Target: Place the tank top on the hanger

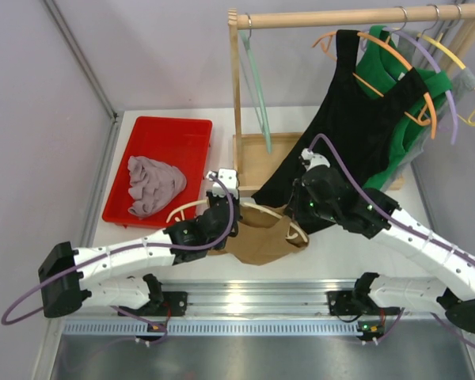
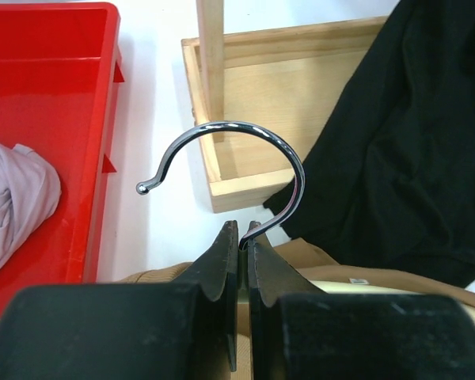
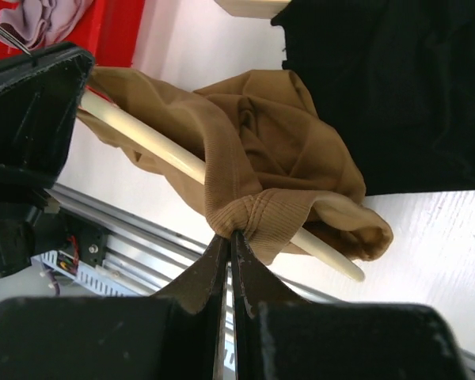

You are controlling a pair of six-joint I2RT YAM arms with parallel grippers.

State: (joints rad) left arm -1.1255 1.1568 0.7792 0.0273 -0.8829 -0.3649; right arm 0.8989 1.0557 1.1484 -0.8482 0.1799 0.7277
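The tan-brown tank top [image 1: 261, 237] is held bunched above the table between my arms, draped over the cream-white hanger [image 1: 186, 207]. My left gripper [image 1: 222, 212] is shut on the hanger at the base of its metal hook [image 2: 222, 124], seen in the left wrist view [image 2: 243, 229]. My right gripper [image 1: 297, 220] is shut on a gathered ribbed edge of the tank top [image 3: 253, 134] right at the hanger's arm [image 3: 154, 146], seen in the right wrist view [image 3: 231, 235]. The hanger's right tip pokes out of the fabric.
A red tray [image 1: 162, 134] at the left holds a mauve-grey cloth [image 1: 154, 184]. A wooden rack [image 1: 237, 95] with a box base [image 1: 257, 162] stands behind. A black garment [image 1: 356, 127], a green garment [image 1: 427, 87], and orange and pale green hangers [image 1: 257, 79] hang there.
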